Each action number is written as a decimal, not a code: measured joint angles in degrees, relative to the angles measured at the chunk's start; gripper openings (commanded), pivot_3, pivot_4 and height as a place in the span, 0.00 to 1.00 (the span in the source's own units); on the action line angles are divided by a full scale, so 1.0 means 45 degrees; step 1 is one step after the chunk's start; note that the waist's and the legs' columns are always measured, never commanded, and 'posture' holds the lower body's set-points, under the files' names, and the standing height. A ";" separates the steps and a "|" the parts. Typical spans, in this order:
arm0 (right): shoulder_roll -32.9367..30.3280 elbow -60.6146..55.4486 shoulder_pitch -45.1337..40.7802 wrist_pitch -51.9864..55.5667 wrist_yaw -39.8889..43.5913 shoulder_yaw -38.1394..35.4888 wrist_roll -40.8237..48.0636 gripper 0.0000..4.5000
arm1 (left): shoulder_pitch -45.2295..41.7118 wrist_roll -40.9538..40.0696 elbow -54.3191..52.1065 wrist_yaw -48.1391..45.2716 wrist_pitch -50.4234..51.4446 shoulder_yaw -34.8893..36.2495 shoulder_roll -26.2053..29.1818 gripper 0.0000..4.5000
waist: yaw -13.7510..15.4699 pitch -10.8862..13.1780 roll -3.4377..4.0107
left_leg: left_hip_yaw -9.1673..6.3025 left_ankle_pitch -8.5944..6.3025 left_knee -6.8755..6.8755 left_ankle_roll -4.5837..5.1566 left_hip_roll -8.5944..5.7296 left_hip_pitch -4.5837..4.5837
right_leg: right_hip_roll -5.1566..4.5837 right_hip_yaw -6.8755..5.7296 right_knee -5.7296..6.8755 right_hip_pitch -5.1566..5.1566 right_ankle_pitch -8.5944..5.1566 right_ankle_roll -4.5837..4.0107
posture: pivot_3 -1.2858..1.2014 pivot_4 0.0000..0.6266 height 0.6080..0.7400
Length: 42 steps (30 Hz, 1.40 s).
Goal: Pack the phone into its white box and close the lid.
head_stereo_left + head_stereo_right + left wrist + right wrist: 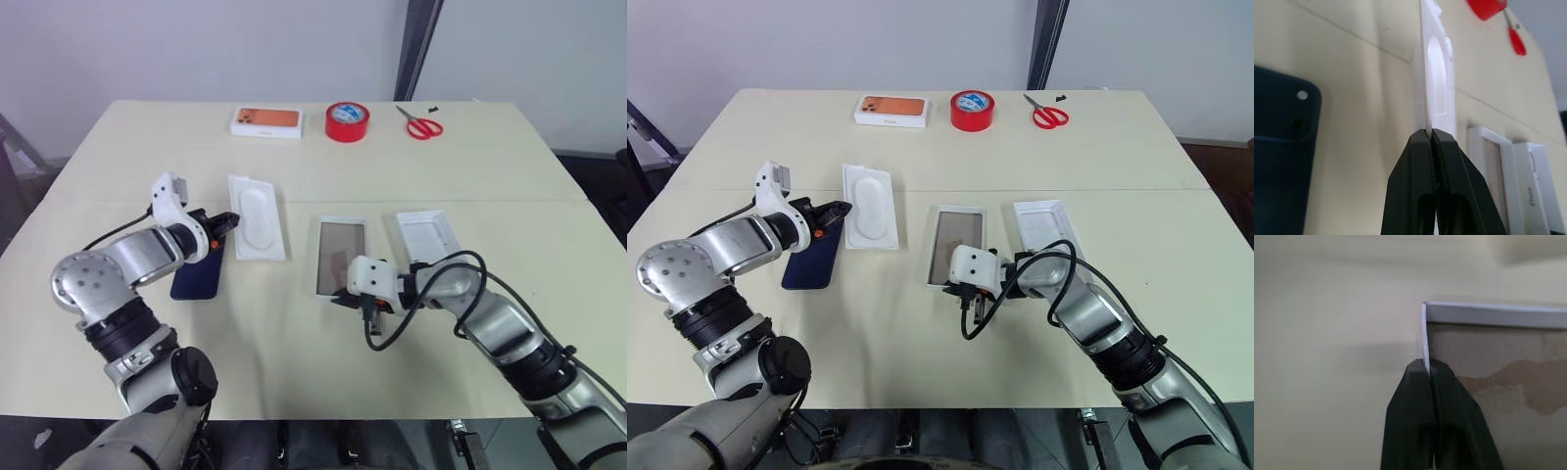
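1. Phone (pixel 196 282) lies flat on the table, at nine o'clock from the lid (pixel 341 257), not yet packed.
2. Left gripper (pixel 231 223) is clenched on the edge of the white insert (pixel 257 217), at twelve o'clock from the phone.
3. Right gripper (pixel 351 301) is pinched on the box's near wall, at six o'clock.
4. Lid (pixel 428 235) sits open just beside the box, at two o'clock.
5. Step in hand, likely: sorting the parts. Next move calls for freeing a gripper and fetching the phone.

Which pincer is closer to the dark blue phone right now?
Left. The left pincer is just beside the phone, shut on the white insert's edge. The right pincer is farther off, gripping the white box.
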 measured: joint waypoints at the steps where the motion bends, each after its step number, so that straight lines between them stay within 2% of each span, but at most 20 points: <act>1: 0.0141 -0.0037 -0.0050 0.0025 0.0000 0.0089 -0.0025 0.02 | -0.0013 -0.0106 -0.0007 -0.0002 0.0000 0.0131 -0.0003 0.00 | 0.0004 0.0000 0.0000 | 0.0000 0.0000 0.0000 -0.0001 0.0000 0.0000 | 0.0000 0.0000 0.0000 0.0000 0.0000 0.0000 | 0.52 0.24 0.88; 4: 0.0824 -0.0005 -0.0326 0.0010 -0.0056 0.0587 -0.0373 0.02 | -0.0231 -0.0525 -0.0007 0.0008 0.0000 0.0679 -0.0035 0.00 | 0.0018 0.0002 -0.0004 | 0.0000 0.0000 0.0000 -0.0001 -0.0002 0.0000 | -0.0001 0.0000 -0.0001 -0.0001 0.0000 0.0000 | 0.52 0.24 0.88; 9: 0.1891 0.0776 -0.0752 -0.0166 -0.0488 0.1125 -0.1036 0.02 | -0.0276 -0.1272 0.0014 0.0204 0.0000 0.0728 -0.0038 0.00 | 0.0017 0.0002 -0.0005 | -0.0001 0.0000 0.0000 -0.0003 -0.0003 0.0000 | -0.0002 -0.0001 0.0002 -0.0003 0.0000 0.0000 | 0.52 0.24 0.88; 12: 0.2198 0.0932 -0.0760 -0.0350 -0.0453 0.1221 -0.1104 0.20 | -0.0214 -0.1620 0.0013 0.0425 0.0000 0.0649 -0.0096 0.00 | 0.0013 0.0001 -0.0006 | -0.0001 0.0000 0.0001 -0.0003 -0.0004 0.0000 | -0.0002 -0.0001 0.0003 -0.0002 0.0001 0.0000 | 0.52 0.24 0.88; 15: 0.2218 0.0884 -0.0757 -0.0305 -0.0192 0.1164 -0.0956 0.53 | -0.0132 -0.1957 0.0013 0.0744 0.0000 0.0553 -0.0447 0.00 | 0.0027 0.0001 -0.0007 | -0.0002 0.0000 0.0000 -0.0003 -0.0005 0.0000 | -0.0003 -0.0001 0.0003 -0.0002 0.0001 0.0000 | 0.52 0.24 0.88; 18: 0.1612 0.0311 -0.0641 -0.0351 0.0162 0.0625 -0.0690 0.86 | 0.0054 -0.2476 0.0003 0.1081 -0.0001 0.0437 -0.0813 0.00 | 0.0039 0.0002 -0.0009 | -0.0002 -0.0001 0.0001 -0.0002 -0.0007 -0.0003 | -0.0006 -0.0001 0.0002 -0.0002 0.0001 0.0001 | 0.52 0.24 0.88; 24: -0.0435 -0.1092 -0.0252 0.0222 0.1178 -0.1384 0.0635 0.86 | 0.0504 -0.3266 -0.0023 0.1796 -0.0001 -0.0406 -0.1499 0.00 | 0.0051 0.0006 -0.0017 | -0.0004 -0.0002 0.0000 0.0000 -0.0007 -0.0005 | -0.0008 0.0000 -0.0003 0.0003 0.0001 0.0000 | 0.52 0.24 0.88; 27: -0.1281 -0.1320 0.0104 0.0269 0.1470 -0.1865 0.0831 0.86 | 0.0798 -0.3402 -0.0031 0.2057 -0.0001 -0.0913 -0.1835 0.00 | 0.0019 0.0005 -0.0017 | -0.0004 -0.0002 -0.0007 0.0001 -0.0005 -0.0002 | -0.0007 0.0002 -0.0004 0.0001 0.0000 0.0000 | 0.52 0.24 0.88; 32: -0.1341 -0.1250 0.0218 0.0307 0.1225 -0.2042 0.0810 0.86 | 0.1094 -0.3401 -0.0030 0.2352 -0.0001 -0.1765 -0.2099 0.00 | 0.0010 0.0006 -0.0018 | -0.0003 0.0000 -0.0005 -0.0002 -0.0003 -0.0001 | -0.0001 0.0004 0.0002 -0.0002 0.0000 -0.0001 | 0.52 0.24 0.88; 42: -0.0976 -0.0110 -0.0109 -0.0167 0.0549 -0.1982 0.0246 0.86 | 0.1711 -0.3613 -0.0015 0.2823 -0.0001 -0.2462 -0.2027 0.00 | 0.0050 0.0007 -0.0019 | -0.0003 0.0001 -0.0001 -0.0003 -0.0004 -0.0003 | -0.0003 0.0003 -0.0001 0.0000 0.0000 -0.0001 | 0.52 0.24 0.88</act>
